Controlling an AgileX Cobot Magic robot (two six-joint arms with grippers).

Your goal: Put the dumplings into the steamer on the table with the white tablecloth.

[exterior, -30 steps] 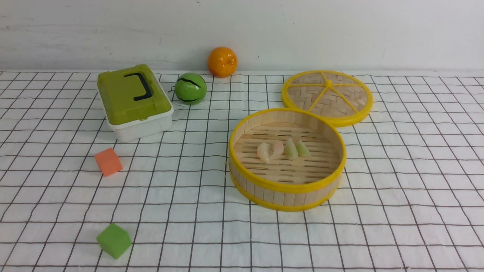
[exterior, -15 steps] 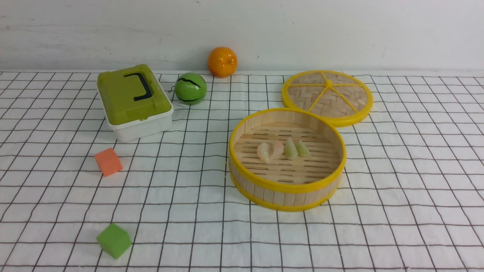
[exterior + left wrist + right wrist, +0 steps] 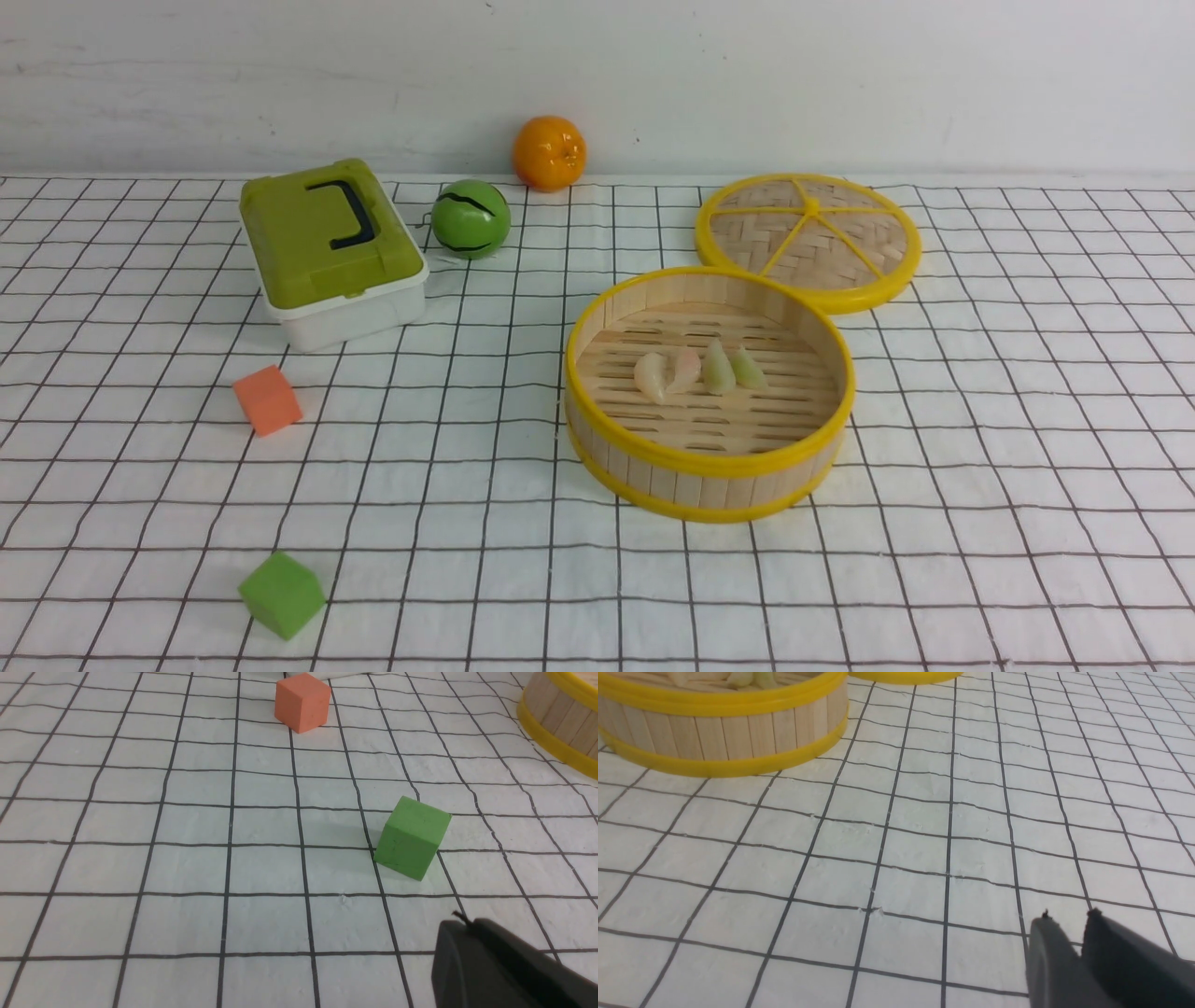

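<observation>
Bare tablecloth point(image 3: 980, 448) right of steamer point(image 3: 709, 476); lid point(image 3: 808, 233) just behind.

Matte black gripper point(image 3: 1064, 924) fingers

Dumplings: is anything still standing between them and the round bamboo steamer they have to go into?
Nothing visible does. All four small translucent dumplings already lie on the slatted floor of the round bamboo steamer. Its flat woven yellow-rimmed lid rests behind it on the white grid-lined tablecloth, not over the opening.

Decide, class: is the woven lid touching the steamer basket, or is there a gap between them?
Cannot tell. In the front view the steamer's far rim overlaps the lid's near edge, hiding any contact or gap; the wrist views don't show it.
</observation>
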